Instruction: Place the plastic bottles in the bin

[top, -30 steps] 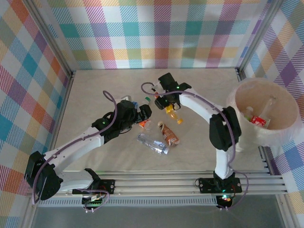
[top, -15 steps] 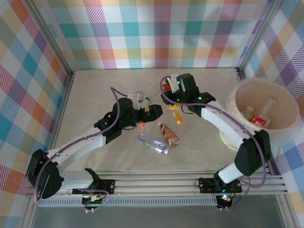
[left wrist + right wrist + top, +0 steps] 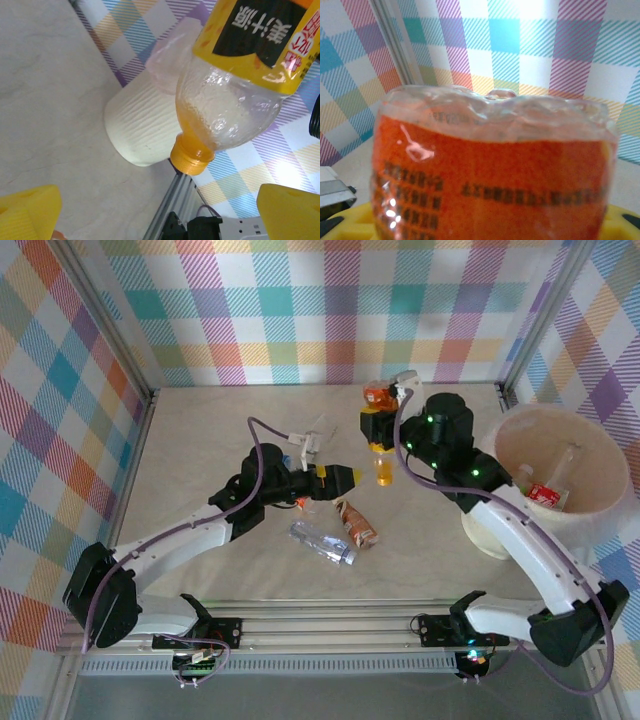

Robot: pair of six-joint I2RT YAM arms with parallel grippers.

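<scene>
My right gripper [image 3: 378, 430] is shut on an orange-labelled plastic bottle [image 3: 378, 396], held in the air over the back of the table with its orange cap [image 3: 383, 476] hanging down. The same bottle [image 3: 490, 170] fills the right wrist view, and its cap end [image 3: 192, 152] hangs before the left wrist camera. My left gripper [image 3: 338, 478] is open with nothing between its yellow fingers [image 3: 27, 210], just left of that bottle. A brown-labelled bottle [image 3: 355, 522] and a clear, blue-labelled one [image 3: 322, 542] lie on the table. The white bin [image 3: 520, 425] stands at the right.
Inside the bin lie a red-labelled bottle [image 3: 545, 493] and a clear one [image 3: 570, 462]. A small orange item [image 3: 300, 502] peeks from under my left arm. Checked walls close off the table's back and sides. A metal rail [image 3: 330, 625] runs along the near edge.
My right arm has lifted the orange-labelled bottle and swung it right and back, nearer the bin. My left gripper has slid to the right, staying open.
</scene>
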